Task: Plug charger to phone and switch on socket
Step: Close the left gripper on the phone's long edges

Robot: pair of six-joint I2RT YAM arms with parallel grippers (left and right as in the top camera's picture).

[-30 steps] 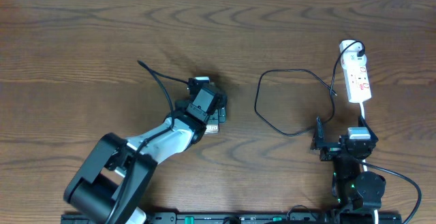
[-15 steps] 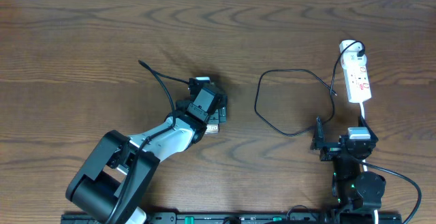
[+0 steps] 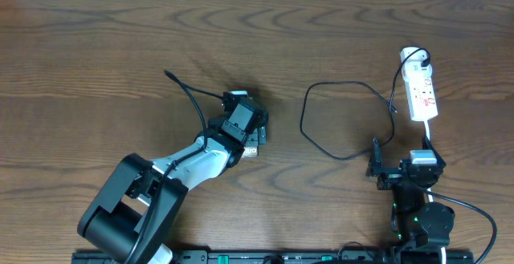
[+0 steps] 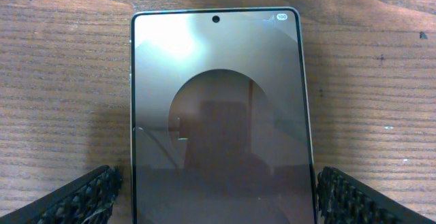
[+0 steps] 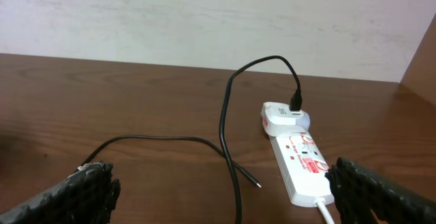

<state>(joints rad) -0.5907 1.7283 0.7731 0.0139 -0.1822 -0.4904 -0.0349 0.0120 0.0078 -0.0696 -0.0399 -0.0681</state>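
Left gripper (image 4: 218,207): fingers apart, straddling phone (image 4: 218,101), which lies flat on worktop (image 4: 61,81); arm stretched forward. Right gripper (image 5: 218,197): fingers apart, arm folded low, facing socket (image 5: 300,164). Charger (image 5: 225,122) plugged there, tip loose.

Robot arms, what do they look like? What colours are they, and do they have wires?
The left arm has a rounded black base, a white middle and a black head, with a black cable arching off it. The right arm is black with a pale block on top and tiny green lights. Both have black fingers with a bumpy grid pattern.
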